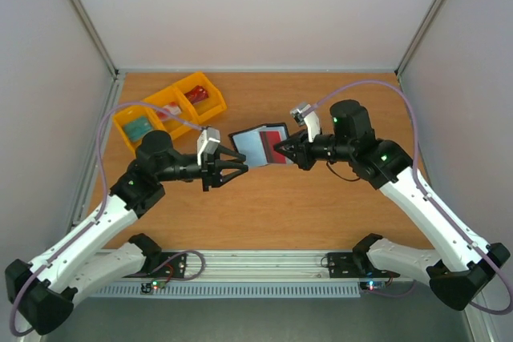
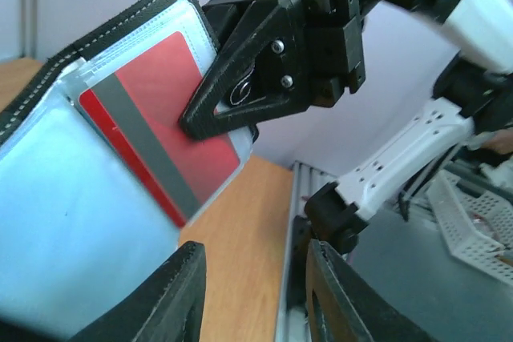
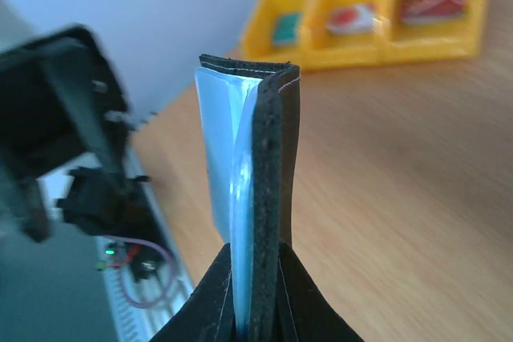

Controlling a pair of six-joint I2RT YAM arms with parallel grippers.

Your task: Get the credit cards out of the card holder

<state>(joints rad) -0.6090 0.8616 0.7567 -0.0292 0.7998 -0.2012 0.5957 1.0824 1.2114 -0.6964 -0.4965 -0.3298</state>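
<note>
Wooden table (image 1: 321, 206), one card holder (image 1: 250, 148), one card (image 1: 274, 135)

Plain white panel walls (image 1: 256, 14) enclose three sides of a flat orange-brown wooden tabletop (image 1: 321, 214); grey metal struts (image 1: 86, 18) climb the back corners; the light is soft and even.

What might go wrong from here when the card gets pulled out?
1. The right gripper is clamped on the card holder, and one finger lies across the red card. A pull on the card may stall against that pinch.
2. The left gripper is open, so only one grip holds the card holder. A tug could twist it or drag it loose.
</note>
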